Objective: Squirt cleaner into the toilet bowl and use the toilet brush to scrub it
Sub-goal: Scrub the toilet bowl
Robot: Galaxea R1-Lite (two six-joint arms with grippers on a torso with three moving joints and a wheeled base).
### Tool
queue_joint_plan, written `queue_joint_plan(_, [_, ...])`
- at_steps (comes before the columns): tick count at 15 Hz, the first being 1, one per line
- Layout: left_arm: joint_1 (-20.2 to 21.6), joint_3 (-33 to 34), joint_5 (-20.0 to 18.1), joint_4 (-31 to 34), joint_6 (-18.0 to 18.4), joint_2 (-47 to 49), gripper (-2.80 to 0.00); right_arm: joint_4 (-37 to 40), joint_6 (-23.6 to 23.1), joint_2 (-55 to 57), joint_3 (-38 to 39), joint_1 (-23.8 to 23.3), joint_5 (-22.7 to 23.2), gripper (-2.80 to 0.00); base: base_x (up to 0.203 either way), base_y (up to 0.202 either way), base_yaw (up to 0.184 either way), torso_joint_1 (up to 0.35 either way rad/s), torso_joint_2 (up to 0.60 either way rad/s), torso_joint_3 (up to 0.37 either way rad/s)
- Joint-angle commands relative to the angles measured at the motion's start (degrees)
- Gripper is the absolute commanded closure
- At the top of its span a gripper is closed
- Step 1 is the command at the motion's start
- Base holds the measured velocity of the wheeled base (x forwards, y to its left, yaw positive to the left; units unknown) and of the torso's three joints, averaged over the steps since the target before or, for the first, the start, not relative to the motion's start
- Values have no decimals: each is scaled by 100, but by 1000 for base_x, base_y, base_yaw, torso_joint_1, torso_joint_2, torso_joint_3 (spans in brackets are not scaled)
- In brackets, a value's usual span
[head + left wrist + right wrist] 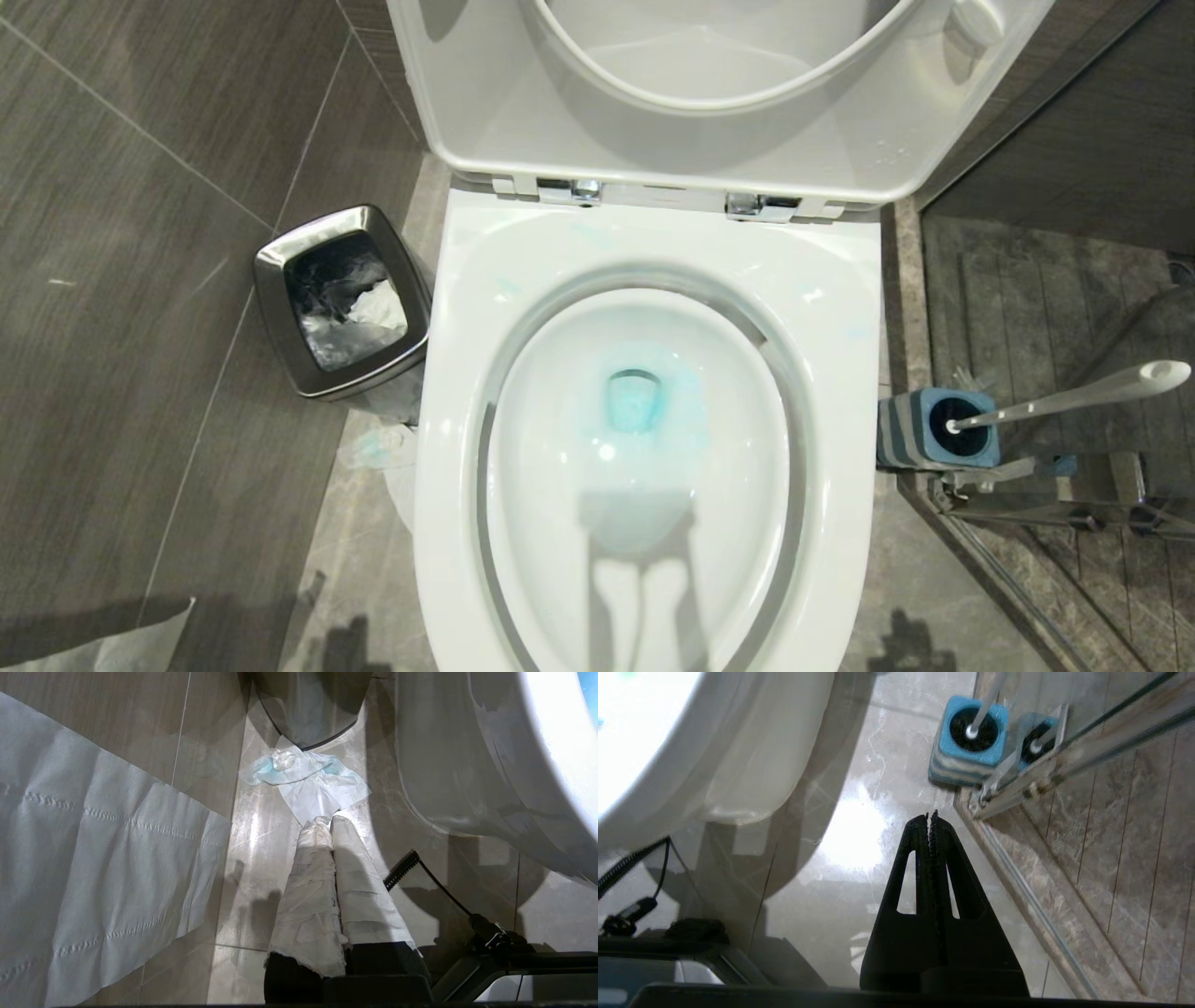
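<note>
Grey streaked tiles line the wall and glossy marbled stone covers the floor [859, 826] around the toilet bowl [644, 448], our landmark. It's glossy white ceramic, with an oval basin; seat and lid [709, 93] are both tipped up against the back, held on two chrome hinges. Pale blue liquid sits pooled at the bottom of the basin, with faint blue smears on the rim.

Neither arm reaches into the head view. The left gripper [327, 823] hangs low beside the bowl's left flank, pointing down at the floor, its two fingers [308, 896] swathed in white crinkled tissue and pressed tight together, nothing between them. Just past their tips lies a crumpled tissue [303, 777] tinged blue, on the floor at the foot of the steel waste bin [344, 301]. That bin is square with rounded corners, its rim brushed metal, with a clear liner inside; it stands left of the bowl. A quilted paper sheet [93, 868] hangs nearer, left of the gripper.

The right gripper [931, 821] hangs on the bowl's right side, black, ridged fingers closed flat against each other, empty, aimed at bare floor.

The toilet brush [1074, 397] stands right of the bowl in its holder [934, 429], slim white handle leaning away. That holder is square, blue-topped, grey-striped, hard against a metal door track [1064, 756].
</note>
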Motion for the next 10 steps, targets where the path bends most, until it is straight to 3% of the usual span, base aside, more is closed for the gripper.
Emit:
queue_joint_plan(1, [2,0,0,-2,6,-1,0,265,1,13,-381,2,0,0,0,0,0,0,0,0])
queue_joint_plan(6, [2,0,0,-2,-3,-1,0,1112,8,913,-1763,2,-228,0,0,0,0,0,0,0])
queue_joint_plan(10, [6,0,0,-2,-3,-1,0,1281,-2,2268,-3192,2,-901,0,0,0,0,0,0,0])
